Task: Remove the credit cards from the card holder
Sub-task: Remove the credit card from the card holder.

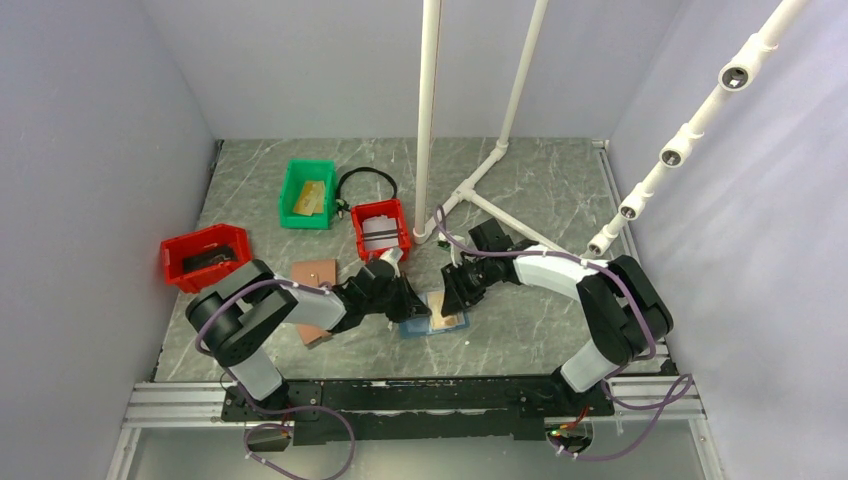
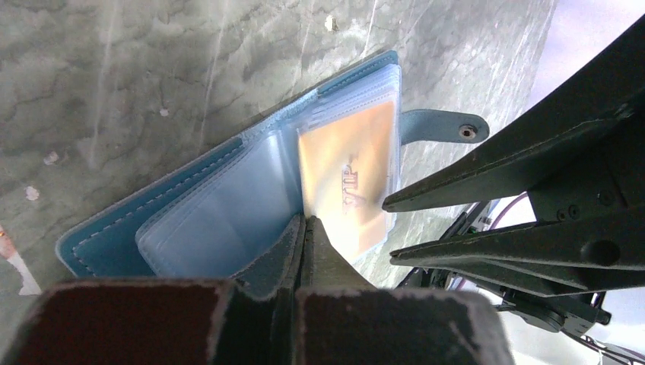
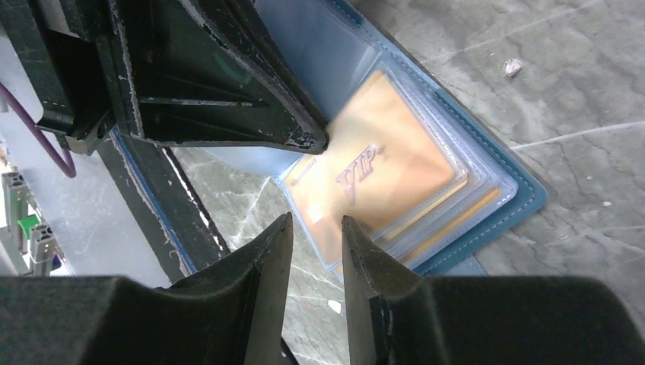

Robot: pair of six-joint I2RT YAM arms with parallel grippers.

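The blue card holder lies open on the table between both arms, its clear sleeves spread and its snap tab pointing away. A gold credit card printed "VIP" sits in the top sleeve, with edges of more gold cards stacked under it. My left gripper is shut, its tips pressed onto the holder's fold beside the gold card; nothing shows between its fingers. My right gripper is open by a narrow gap, just off the card's near edge and not clamping it.
A green bin and a red bin stand behind the holder, and another red bin at the left. One brown wallet lies under the left arm. White pipes rise at the back. An aluminium rail borders the near edge.
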